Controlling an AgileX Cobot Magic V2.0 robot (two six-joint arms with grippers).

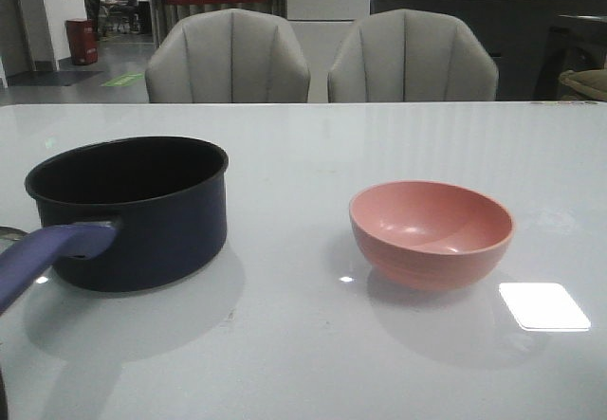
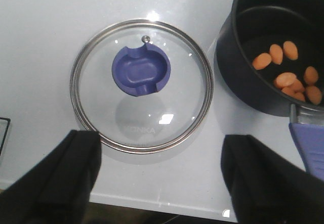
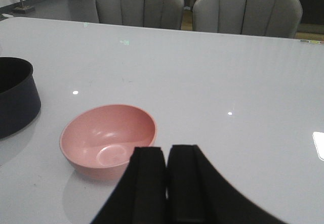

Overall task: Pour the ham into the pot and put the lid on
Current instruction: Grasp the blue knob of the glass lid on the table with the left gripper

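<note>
Where the ham (image 2: 291, 70) lies, as the left wrist view shows, is on the black floor of the pot (image 2: 268, 47): a handful of thin orange rounds gathered toward one side, some overlapping. The pot is dark navy outside, and its purplish-blue handle (image 2: 309, 140) reaches toward the camera. In the front view it stands on the left part of the white table (image 1: 303, 344), uncovered.

The lid (image 2: 142, 86) lies flat on the table just beside the pot, apart from it, knob side up. Its glass is ringed by a silver rim, and the notched blue knob (image 2: 141, 71) sits at the centre. Faint lettering on the glass reads "KONKA". The left gripper (image 2: 162, 176) hangs over the lid's near edge with its black fingers (image 2: 71, 178) spread wide, holding nothing.

A pink bowl (image 1: 432, 233) stands upright on the right part of the table, well apart from the pot, nothing in it. The right gripper (image 3: 166, 183) is high over the table, back from the bowl, its fingers pressed nearly together with nothing between them. Two grey chairs (image 1: 228, 60) stand behind the table.
</note>
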